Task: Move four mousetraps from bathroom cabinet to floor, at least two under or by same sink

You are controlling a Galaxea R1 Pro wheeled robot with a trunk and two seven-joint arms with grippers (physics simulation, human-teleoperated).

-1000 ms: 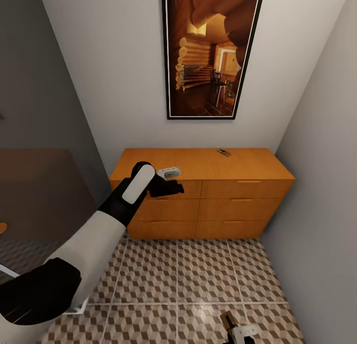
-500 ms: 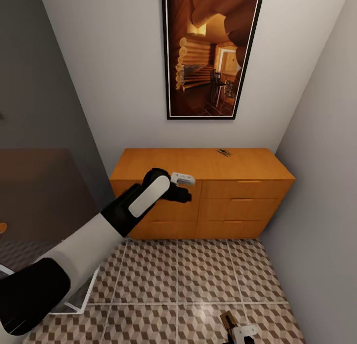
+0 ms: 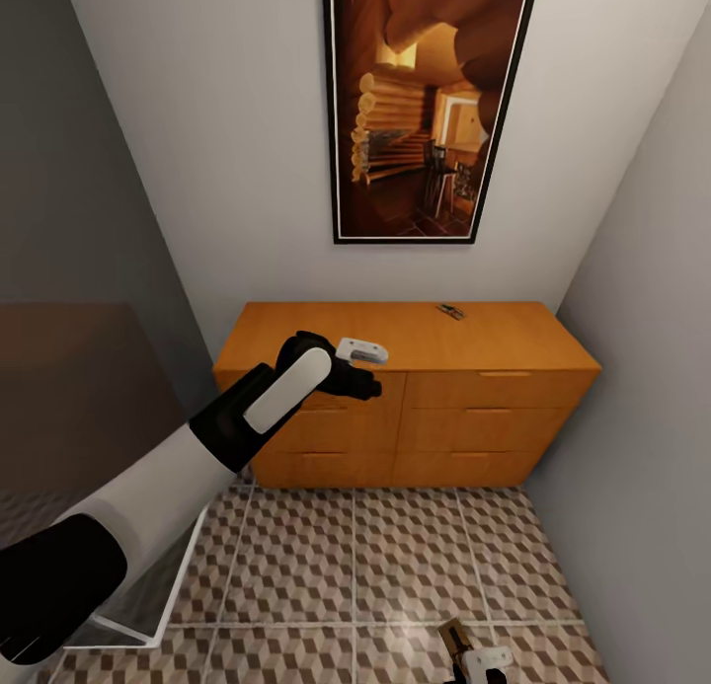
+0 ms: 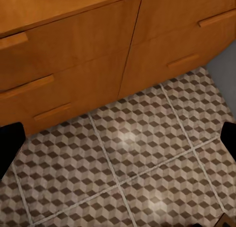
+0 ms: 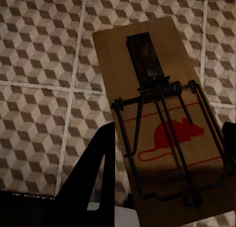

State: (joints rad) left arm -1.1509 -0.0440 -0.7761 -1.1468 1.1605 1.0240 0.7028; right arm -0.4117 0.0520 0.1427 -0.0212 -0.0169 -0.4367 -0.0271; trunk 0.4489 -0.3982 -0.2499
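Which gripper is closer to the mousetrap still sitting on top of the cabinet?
Left. The left gripper hovers at the cabinet's front edge, short of the mousetrap; the right gripper is low over the floor.

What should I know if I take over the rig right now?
Right gripper: shut on a mousetrap, held low over the tiled floor.
Left gripper: open, holding nothing, raised in front of the cabinet.
A second mousetrap lies on the cabinet top near the back. All drawers look closed.
Done: one trap picked up.
Left: set it down, fetch the one on top, find the others and place two by the sink.
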